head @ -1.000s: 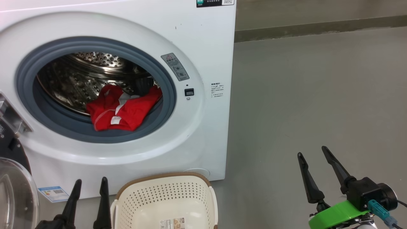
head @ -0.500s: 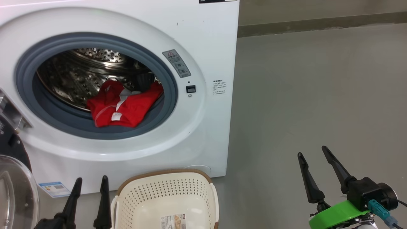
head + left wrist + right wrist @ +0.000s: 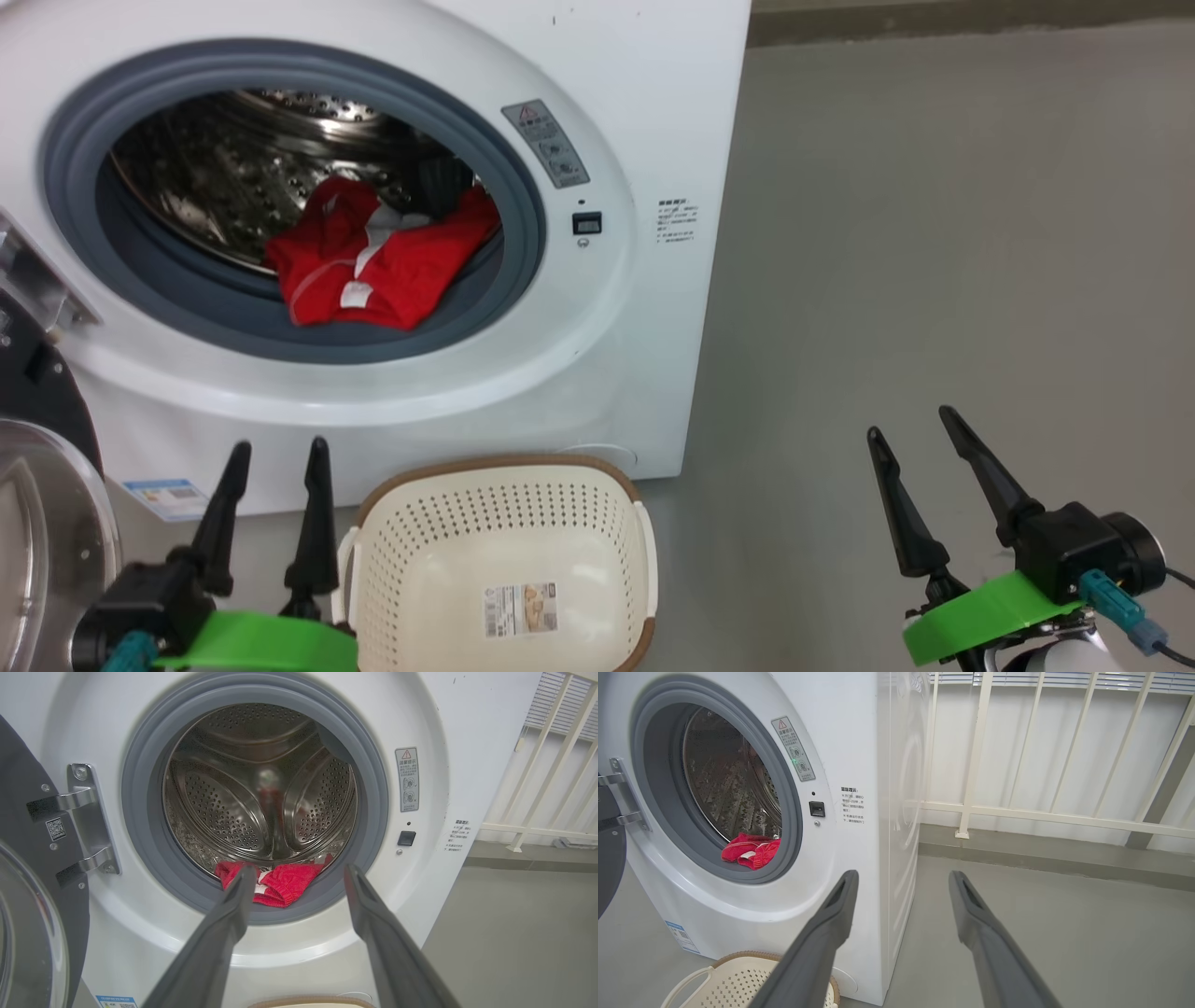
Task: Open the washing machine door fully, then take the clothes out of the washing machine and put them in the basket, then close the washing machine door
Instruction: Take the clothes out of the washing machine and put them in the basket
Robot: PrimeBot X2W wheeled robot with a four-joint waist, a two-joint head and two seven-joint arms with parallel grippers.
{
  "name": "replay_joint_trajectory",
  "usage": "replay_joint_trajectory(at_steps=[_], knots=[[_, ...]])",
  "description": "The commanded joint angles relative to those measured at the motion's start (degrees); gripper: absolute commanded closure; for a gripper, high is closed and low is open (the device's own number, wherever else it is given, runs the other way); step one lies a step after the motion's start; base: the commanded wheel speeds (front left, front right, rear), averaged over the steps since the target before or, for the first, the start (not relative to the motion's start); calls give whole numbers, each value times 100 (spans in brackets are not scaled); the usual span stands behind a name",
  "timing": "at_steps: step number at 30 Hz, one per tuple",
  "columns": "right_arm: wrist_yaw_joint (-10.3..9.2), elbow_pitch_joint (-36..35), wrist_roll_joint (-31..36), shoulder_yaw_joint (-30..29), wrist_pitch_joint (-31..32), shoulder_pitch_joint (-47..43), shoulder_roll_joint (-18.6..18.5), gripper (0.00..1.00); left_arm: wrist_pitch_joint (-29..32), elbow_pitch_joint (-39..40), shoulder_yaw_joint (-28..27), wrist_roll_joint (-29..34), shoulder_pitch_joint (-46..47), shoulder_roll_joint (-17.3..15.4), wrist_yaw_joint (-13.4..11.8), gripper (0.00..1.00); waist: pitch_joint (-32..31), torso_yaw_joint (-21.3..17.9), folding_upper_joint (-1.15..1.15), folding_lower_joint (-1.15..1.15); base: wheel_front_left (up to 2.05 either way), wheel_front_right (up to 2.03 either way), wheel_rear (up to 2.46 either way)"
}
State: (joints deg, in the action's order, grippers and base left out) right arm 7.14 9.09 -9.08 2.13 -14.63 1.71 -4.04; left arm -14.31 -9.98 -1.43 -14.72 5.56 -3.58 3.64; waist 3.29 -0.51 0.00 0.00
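The white washing machine (image 3: 644, 112) stands with its door (image 3: 47, 523) swung open at the far left, glass bowl and black rim partly in view (image 3: 28, 914). Red clothes (image 3: 373, 257) with white parts lie at the front of the steel drum, over the grey rubber ring (image 3: 280, 884) (image 3: 749, 851). The cream basket (image 3: 504, 569) sits on the floor before the machine, holding only its paper label. My left gripper (image 3: 277, 453) is open, just left of the basket and below the drum mouth. My right gripper (image 3: 915, 420) is open over the bare floor to the right, holding nothing.
Grey floor (image 3: 934, 233) stretches to the right of the machine. A white railing (image 3: 1017, 812) stands against the wall behind. The door hinge bracket (image 3: 88, 821) sits at the left of the drum opening. A blue sticker (image 3: 163, 495) marks the machine's lower front.
The head camera has tipped down and shifted, so machine and basket sit differently in the picture. My left gripper appears higher in view, showing its green band. The right gripper stays much the same.
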Motion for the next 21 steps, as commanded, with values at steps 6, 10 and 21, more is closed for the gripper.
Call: replay_joint_trajectory(at_steps=[6, 10, 21], knots=[[35, -208, -9, 157, -37, 425, -142, 0, -69, -36, -200, 68, 743, -31, 10, 0, 453, 140, 0, 0, 0, 0, 0], [35, -230, -13, 157, -37, 587, -164, 0, -69, -228, -270, 67, 1248, -32, -13, 0, 788, 174, 0, 0, 0, 0, 0], [35, -236, 35, 169, -37, 943, -205, 0, -28, -964, -133, 211, 2472, -142, -115, 0, 1511, 174, 0, 0, 0, 0, 0]])
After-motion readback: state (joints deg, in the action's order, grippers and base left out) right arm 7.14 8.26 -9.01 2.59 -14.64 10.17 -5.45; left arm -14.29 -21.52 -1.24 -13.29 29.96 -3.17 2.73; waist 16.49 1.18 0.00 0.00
